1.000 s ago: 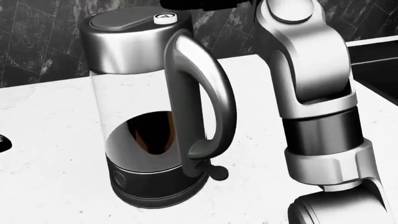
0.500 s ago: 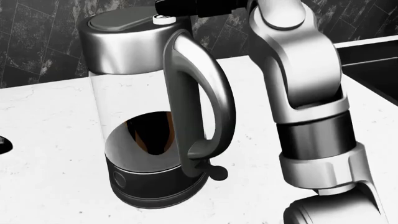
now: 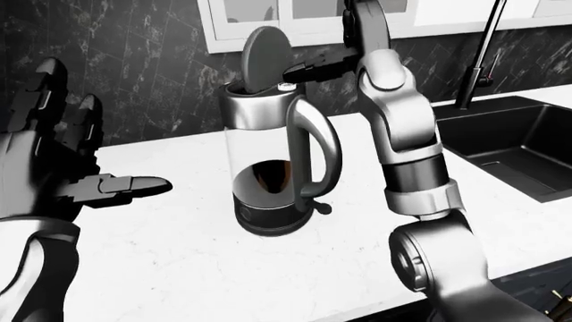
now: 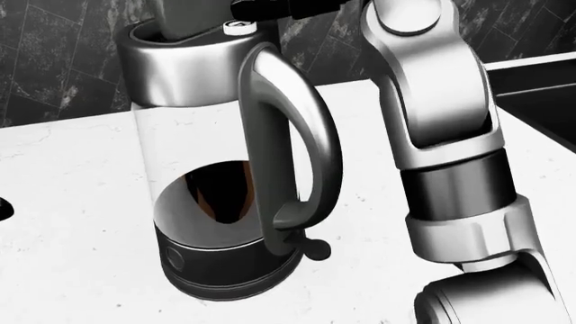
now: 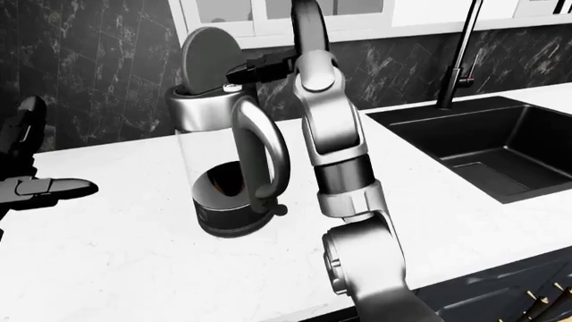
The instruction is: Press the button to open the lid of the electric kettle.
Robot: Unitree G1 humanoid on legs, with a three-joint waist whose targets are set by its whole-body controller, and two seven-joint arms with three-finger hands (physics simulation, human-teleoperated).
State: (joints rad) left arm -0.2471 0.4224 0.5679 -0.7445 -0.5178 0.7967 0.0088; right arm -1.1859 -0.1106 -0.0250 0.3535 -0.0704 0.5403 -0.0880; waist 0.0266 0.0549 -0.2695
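Note:
The electric kettle [image 3: 273,161] stands on the white counter [image 3: 179,248], with a glass body, steel top band and grey handle [image 3: 314,144]. Its round grey lid [image 3: 265,59] stands upright, open. The small white button [image 3: 286,86] sits at the top of the handle. My right hand [image 3: 308,70] reaches in from the right with dark fingers stretched out just above the button; whether they touch it I cannot tell. My left hand [image 3: 62,164] is open, held up at the left, apart from the kettle.
A black sink [image 3: 509,144] with a dark tap [image 3: 478,54] lies at the right of the counter. A dark marble wall and white-framed windows [image 3: 304,17] run along the top. My right forearm [image 3: 402,134] rises beside the kettle handle.
The kettle lid has swung from flat and closed to upright and open. My right hand has stayed over the button.

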